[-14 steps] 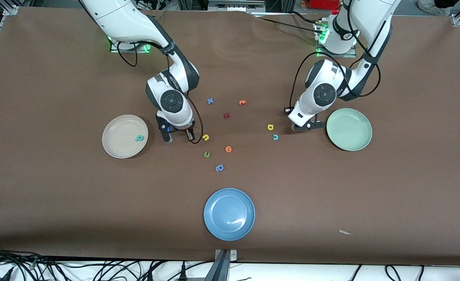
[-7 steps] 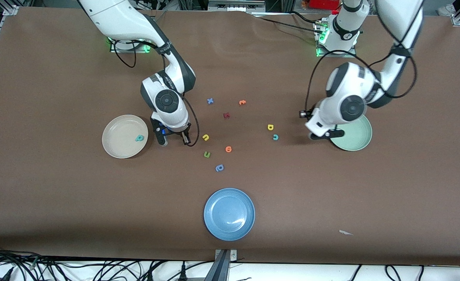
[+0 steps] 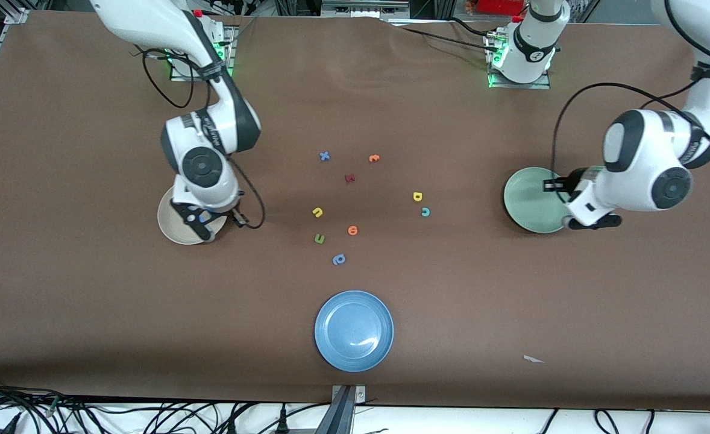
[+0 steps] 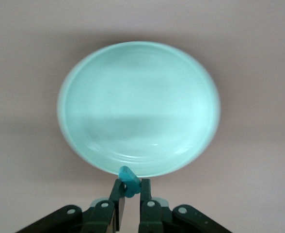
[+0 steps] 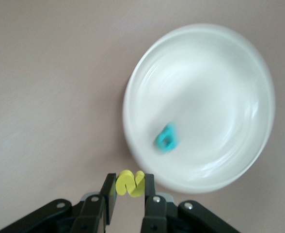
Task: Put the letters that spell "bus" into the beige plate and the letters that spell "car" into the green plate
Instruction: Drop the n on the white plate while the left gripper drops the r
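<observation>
Fingers [image 5: 109,192] of right gripper [image 5: 129,194] pinch yellow "s" [image 5: 130,183] over beige plate [image 3: 171,224] rim, teal "b" [image 5: 166,138] lying in that plate; left gripper [image 4: 131,196] clamps thin teal "r" [image 4: 128,177] at green plate [image 3: 527,199] edge; yellow "u" [image 3: 317,211], yellow "a" [image 3: 417,196], teal "c" [image 3: 425,211] lie on table [image 3: 90,289] between plates.

Brown worktop [image 3: 90,289] all round. Pale sage-green plate [image 3: 527,199], cream-beige plate [image 5: 220,87] with a teal letter [image 5: 166,138] lying in it, and a blue plate [image 3: 354,330]. Yellow "s" [image 5: 130,183] here, a thin teal letter [image 4: 129,178] there. Scattered: yellow "u" [image 3: 317,212], green letter [image 3: 319,239], orange letter [image 3: 352,230], blue "x" [image 3: 324,156].
</observation>
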### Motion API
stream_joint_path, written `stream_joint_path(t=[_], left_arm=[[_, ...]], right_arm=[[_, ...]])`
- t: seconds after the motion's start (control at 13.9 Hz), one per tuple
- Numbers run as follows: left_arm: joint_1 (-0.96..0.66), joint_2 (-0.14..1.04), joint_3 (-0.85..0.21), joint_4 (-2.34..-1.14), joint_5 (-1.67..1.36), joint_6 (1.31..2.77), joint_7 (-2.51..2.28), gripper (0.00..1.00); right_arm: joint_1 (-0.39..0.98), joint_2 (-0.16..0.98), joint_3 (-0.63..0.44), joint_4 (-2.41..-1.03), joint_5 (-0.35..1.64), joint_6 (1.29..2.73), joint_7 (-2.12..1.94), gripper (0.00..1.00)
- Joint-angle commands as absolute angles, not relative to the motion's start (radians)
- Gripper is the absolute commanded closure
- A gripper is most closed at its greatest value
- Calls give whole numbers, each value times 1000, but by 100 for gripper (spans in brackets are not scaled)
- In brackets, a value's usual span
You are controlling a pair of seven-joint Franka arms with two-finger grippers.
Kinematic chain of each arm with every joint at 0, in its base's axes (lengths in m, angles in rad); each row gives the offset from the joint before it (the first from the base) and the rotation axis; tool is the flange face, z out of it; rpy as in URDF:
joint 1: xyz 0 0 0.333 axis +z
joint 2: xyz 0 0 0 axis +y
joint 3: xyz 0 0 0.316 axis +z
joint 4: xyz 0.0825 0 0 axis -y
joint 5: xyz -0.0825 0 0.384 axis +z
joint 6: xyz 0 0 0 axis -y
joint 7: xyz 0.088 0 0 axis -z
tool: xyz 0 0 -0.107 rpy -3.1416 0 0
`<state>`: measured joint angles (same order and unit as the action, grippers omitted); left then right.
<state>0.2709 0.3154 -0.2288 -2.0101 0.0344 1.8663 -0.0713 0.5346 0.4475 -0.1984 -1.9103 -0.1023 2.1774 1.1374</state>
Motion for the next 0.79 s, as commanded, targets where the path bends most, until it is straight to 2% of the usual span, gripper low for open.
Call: stream_joint_path(t=[0.0,0.07,0.14,0.22,0.36,0.43,0.57,0.65,0.72], left_arm=[[297,405,-242,-1997,118,1932,-57,83],[305,425,-242,-1997,121,1956,-57,83],[307,440,-241,-1997,121,1973,-57,83],[308,449,-241,-1997,121,1986,-55,81],[308,462,-239,-1996,123,1990,-57,78],[308,462,-241,-1994,121,1990,-57,63],[307,460,-242,-1973,121,1987,-58,15],[302,453,-247,-1964,120,1983,-63,1],[298,442,-253,-1950,108,1974,-77,1]], right_arm=[[540,434,-254,-1989,-110,2190,996,88],[540,443,-255,-2000,-110,2184,985,81],[540,449,-255,-2006,-112,2175,983,36],[540,448,-255,-2008,-113,2174,977,5],[540,442,-252,-2000,-112,2164,979,1],[545,440,-244,-1996,-110,2163,988,1],[551,428,-192,-1982,-95,2161,1015,5],[551,426,-151,-1970,-81,2161,1082,8],[551,426,-108,-1967,-80,2177,1141,9]])
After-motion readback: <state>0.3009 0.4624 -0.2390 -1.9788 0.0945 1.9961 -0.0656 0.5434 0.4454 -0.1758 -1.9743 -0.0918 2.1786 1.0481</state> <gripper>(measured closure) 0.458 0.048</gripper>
